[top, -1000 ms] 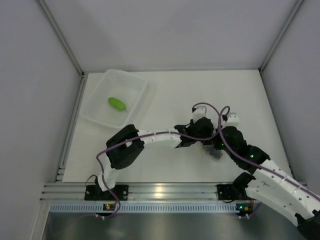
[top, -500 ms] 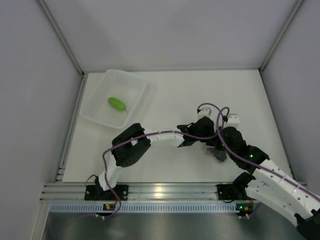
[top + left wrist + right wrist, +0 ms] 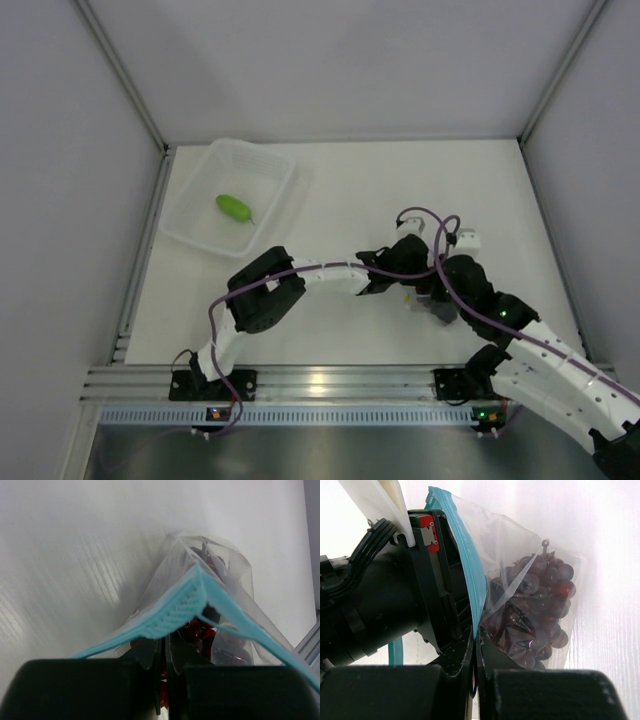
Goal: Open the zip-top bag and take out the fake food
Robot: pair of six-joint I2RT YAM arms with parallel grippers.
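Note:
The zip-top bag [image 3: 172, 562] is clear, with a light blue zip strip [image 3: 175, 612] pulled apart into an open mouth. It is held by my right gripper at the table's near right [image 3: 431, 309]. My left gripper [image 3: 165, 650] is shut inside the bag's open mouth, down by the grapes. My right gripper [image 3: 476, 640] is shut on one blue lip [image 3: 470, 570]. The dark red-purple grape bunch [image 3: 540, 600] lies inside the bag and shows in the left wrist view [image 3: 197, 630]. The green piece [image 3: 233, 208] lies in the tub. I cannot pick out the small dark lump.
A translucent rectangular tub [image 3: 270, 160] stands at the back left. The two arms [image 3: 320, 275] cross close together over the near right. White walls enclose the table, and a metal rail [image 3: 320, 382] runs along the near edge.
The left gripper and the bag have shifted slightly right and toward the near edge. The left arm's elbow has swung right. The green piece has not moved.

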